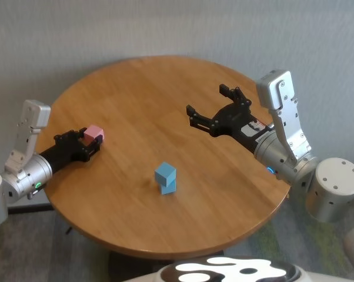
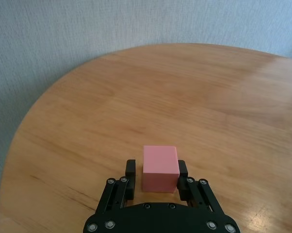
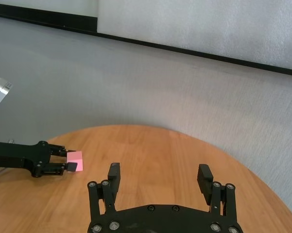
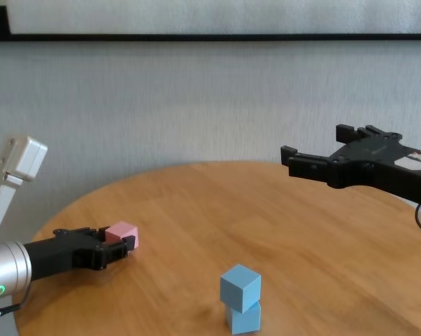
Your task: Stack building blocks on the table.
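— What sits nearest the table's (image 1: 136, 111) front edge?

— Two light blue blocks, stacked: the upper blue block (image 1: 164, 172) rests on the lower blue block (image 1: 169, 187), turned slightly askew.

— And the pink block (image 1: 94, 133)?

— Farther back, by the left edge. The left gripper (image 2: 156, 171) has a finger on each side of it, still closing, so it does not yet grip the cube. The cube rests on the wood.

— The other arm?

— The right gripper (image 1: 215, 108) hovers above the right side of the table, fingers spread wide and holding nothing, well apart from every block.
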